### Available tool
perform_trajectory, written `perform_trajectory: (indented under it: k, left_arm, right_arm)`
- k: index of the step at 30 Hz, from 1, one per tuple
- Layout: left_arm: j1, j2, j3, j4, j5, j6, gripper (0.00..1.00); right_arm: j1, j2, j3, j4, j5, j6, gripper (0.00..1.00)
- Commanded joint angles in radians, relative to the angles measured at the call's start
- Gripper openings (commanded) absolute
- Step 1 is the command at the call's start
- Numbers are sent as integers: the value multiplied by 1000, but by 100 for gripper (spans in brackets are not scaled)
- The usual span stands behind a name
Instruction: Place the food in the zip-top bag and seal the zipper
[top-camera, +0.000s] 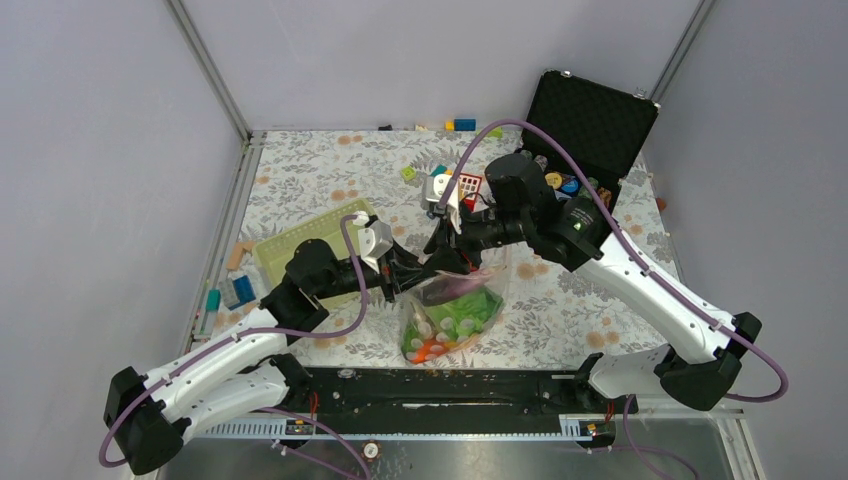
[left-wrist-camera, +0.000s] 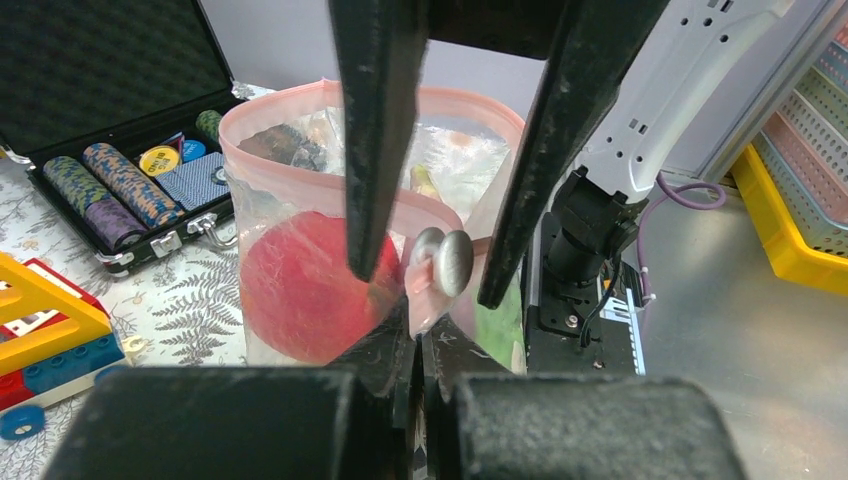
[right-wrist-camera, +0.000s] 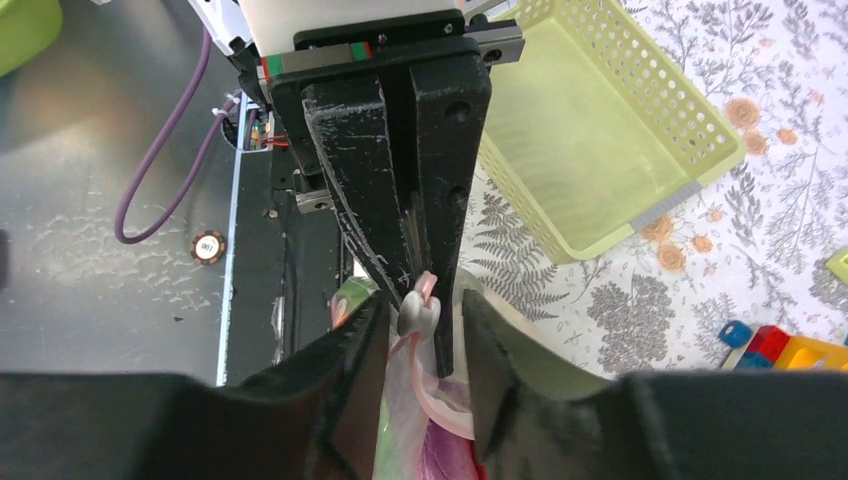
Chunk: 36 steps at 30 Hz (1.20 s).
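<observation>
Just right of basket (top-camera: 275, 248): bag (top-camera: 492, 280) propped mouth-up, food (top-camera: 450, 325) already stuffed inside, red round one (left-wrist-camera: 300, 290) seen through clear wall. Mouth edge pinched hard by left gripper (right-wrist-camera: 412, 275), jaws fully closed on bag at zipper (left-wrist-camera: 465, 97), right by slider (left-wrist-camera: 445, 262). Right gripper (left-wrist-camera: 428, 288) held parted, one finger each side of slider, contact not made out. Zipper left gaping, not sealed. Chip case (top-camera: 590, 120) parked farther right of basket, past bag.
</observation>
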<state>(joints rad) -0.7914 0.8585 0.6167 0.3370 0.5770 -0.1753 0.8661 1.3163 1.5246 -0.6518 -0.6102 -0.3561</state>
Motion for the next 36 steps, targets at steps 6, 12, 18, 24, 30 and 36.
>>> perform_trajectory:
  k: [6,12,18,24,30,36]
  left_arm:
    - [-6,-35,46,103,-65,8,0]
    - [-6,-30,43,117,-44,4,0]
    - [-8,-43,35,116,-38,9,0]
    - [-8,-50,24,125,-31,12,0]
    - [-8,-58,11,124,-25,14,5]
    - [-8,-35,38,100,21,33,72]
  right_arm:
    - [8,-9,-1,28,-18,30,27]
    - [8,13,13,29,-11,47,28]
    - [8,36,20,27,31,57,28]
    - [8,35,21,27,28,55,6]
    - [8,8,18,19,27,35,0]
    - [8,10,62,-39,-55,-3,0]
